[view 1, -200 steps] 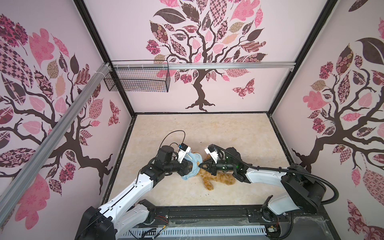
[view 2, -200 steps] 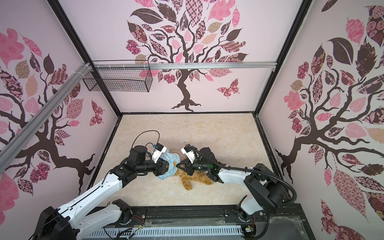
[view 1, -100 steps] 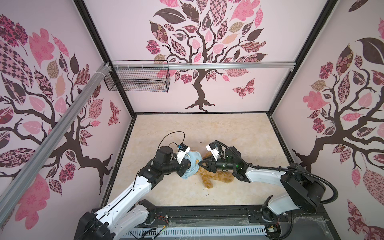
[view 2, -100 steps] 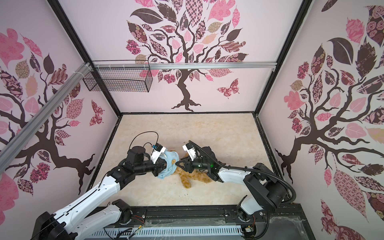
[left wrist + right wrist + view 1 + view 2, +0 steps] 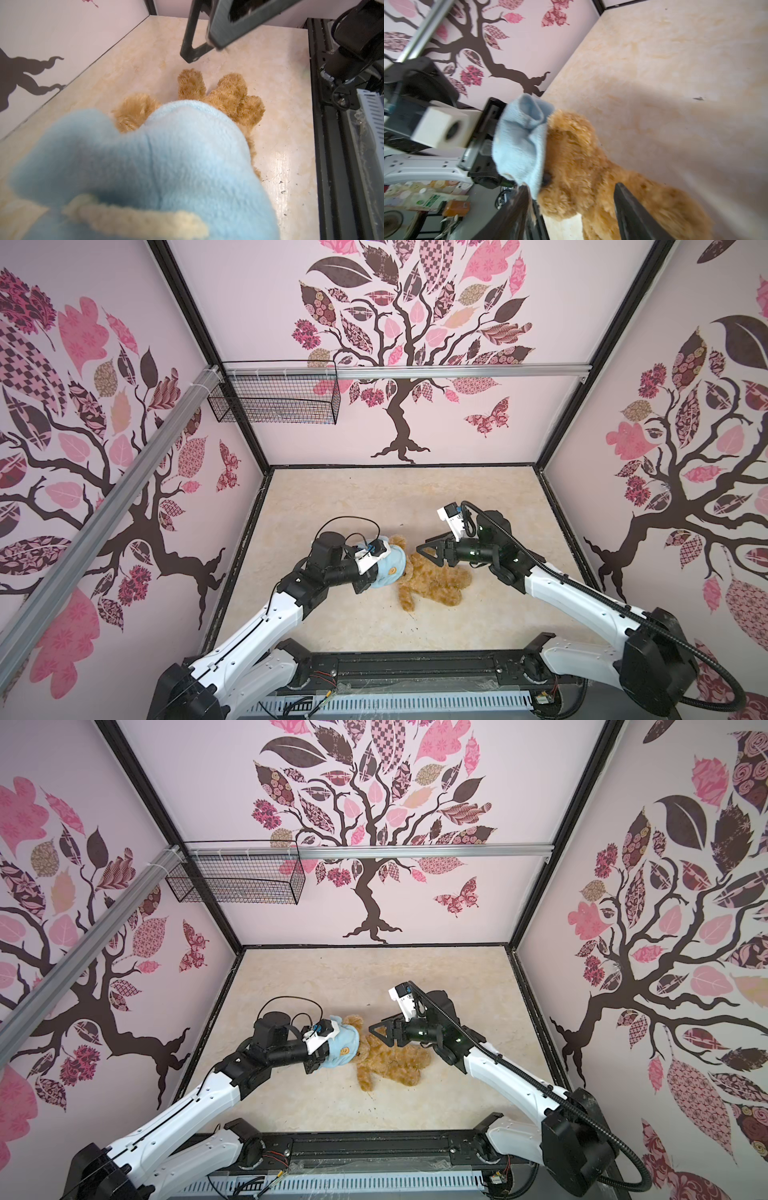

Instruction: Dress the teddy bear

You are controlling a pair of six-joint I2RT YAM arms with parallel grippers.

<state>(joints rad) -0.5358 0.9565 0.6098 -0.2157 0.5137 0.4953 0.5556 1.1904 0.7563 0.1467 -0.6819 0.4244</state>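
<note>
Pinching the blue shirt [image 5: 390, 568] over the teddy bear's [image 5: 434, 583] head is the left gripper [image 5: 368, 577]. Right gripper [image 5: 427, 558] hovers just beside, jaws spread.

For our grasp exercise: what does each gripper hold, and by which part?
Left gripper: blue shirt, by its bunched end farthest from the teddy bear. Right gripper: nothing.

No legible text, apparently.

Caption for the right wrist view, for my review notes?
The light-blue shirt, held by the left gripper, caps the teddy bear; the open right gripper hovers close by.
</note>
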